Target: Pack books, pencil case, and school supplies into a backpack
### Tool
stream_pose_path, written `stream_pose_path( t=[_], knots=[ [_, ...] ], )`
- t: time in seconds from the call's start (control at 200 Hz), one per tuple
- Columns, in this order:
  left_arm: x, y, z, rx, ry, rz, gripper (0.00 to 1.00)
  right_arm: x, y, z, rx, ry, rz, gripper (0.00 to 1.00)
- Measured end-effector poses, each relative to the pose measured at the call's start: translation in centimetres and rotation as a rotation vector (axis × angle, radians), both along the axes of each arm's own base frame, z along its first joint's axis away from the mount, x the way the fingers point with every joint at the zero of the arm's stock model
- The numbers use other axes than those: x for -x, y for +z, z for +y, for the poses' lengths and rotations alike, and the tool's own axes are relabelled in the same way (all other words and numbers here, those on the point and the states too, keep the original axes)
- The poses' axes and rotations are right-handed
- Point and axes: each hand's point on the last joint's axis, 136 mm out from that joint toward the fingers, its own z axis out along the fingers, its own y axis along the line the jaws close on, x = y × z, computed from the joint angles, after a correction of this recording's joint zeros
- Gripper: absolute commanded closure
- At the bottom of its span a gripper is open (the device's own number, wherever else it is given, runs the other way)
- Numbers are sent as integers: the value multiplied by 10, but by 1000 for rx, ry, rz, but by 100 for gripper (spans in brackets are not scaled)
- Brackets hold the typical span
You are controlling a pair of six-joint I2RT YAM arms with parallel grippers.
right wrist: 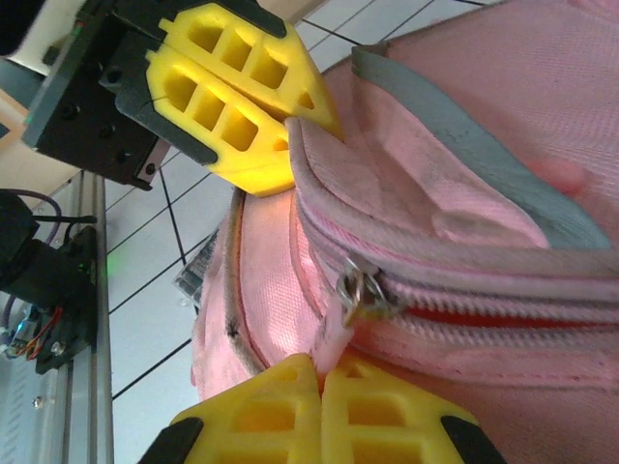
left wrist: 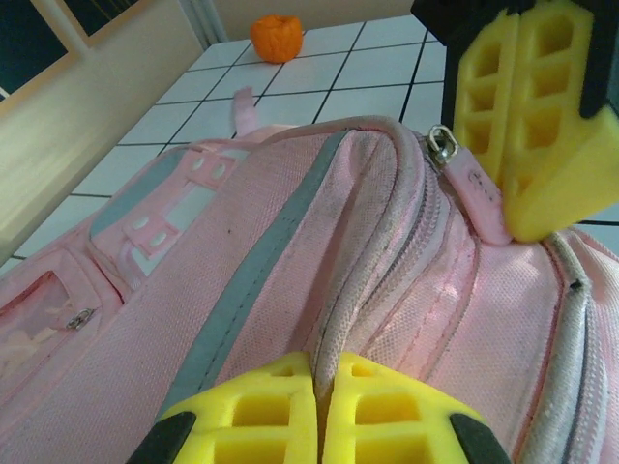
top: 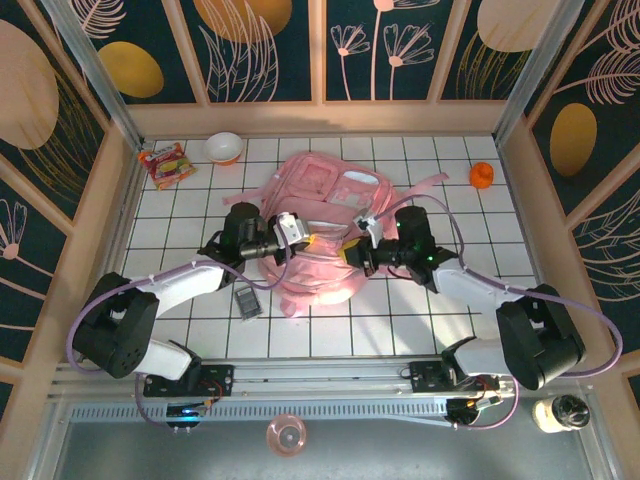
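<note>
1. At the centre of the tiled table, the backpack (top: 322, 190) lies flat with its pocketed front up. Its long axis runs from the far wall toward the arm bases.
2. Along its raised near ridge runs a zipper. The slider (right wrist: 362, 290) sits on the track with its pink pull tab (left wrist: 476, 188) hanging off it.
3. A thin red line shows along the track beyond the slider. This may be a slit of opening or merely lining; the right wrist view does not settle it.
4. The right gripper (right wrist: 320, 369) is clamped narrow on the pull tab, fingers pressed together with the tab between them.
5. The left gripper (left wrist: 318, 365) is likewise closed tight, pinching a fold of the pink rim fabric on the same ridge.
6. Governing relation: the two grippers face each other across the ridge, near but apart, left gripper on the left side, right gripper on the right. The track runs on from the slider away from the left gripper.
7. Judgement: the step in hand is working the zipper. The left grip serves as anchor, so the right arm should draw the tab along the track line rather than upward.
8. The calculator (top: 247, 301) lies on the tiles just beside the backpack's near-left edge, nearer the left arm, not yet packed.
9. Further out are a snack packet (top: 165, 165) and a bowl (top: 224, 148) at far left, and a small orange thing (top: 482, 176) at far right.
</note>
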Motion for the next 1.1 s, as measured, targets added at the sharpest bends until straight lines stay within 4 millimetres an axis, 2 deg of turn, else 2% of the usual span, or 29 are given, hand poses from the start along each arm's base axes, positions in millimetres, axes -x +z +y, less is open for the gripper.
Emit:
stream_pose_path(
  t=[0.2, 0.44, 0.601, 0.696, 0.806, 0.876, 0.911, 1.016, 1.101],
  knots=[
    [1, -2, -3, -1, 17, 20, 100, 4, -1, 12, 13, -30, 8, 100],
    [0, -1, -5, 3, 34, 28, 100, 3, 5, 14, -2, -60, 23, 100],
    [-1, 0, -5, 13, 45, 45, 100, 3, 8, 23, -16, -106, 48, 100],
    [1, 1, -8, 19, 35, 50, 100, 7, 11, 34, -30, -122, 53, 100],
    [13, 3, -22, 34, -26, 54, 100, 22, 22, 55, -71, -62, 35, 100],
    [15, 6, -23, 46, -37, 54, 100, 27, 21, 59, -72, -43, 36, 100],
    [15, 6, -23, 48, -39, 54, 100, 27, 21, 59, -69, -37, 27, 94],
    [16, 7, -24, 56, -43, 51, 100, 31, 22, 54, -39, -14, -23, 68],
    [17, 6, -23, 61, -49, 54, 100, 37, 35, 41, -15, 23, -117, 56]
  ],
)
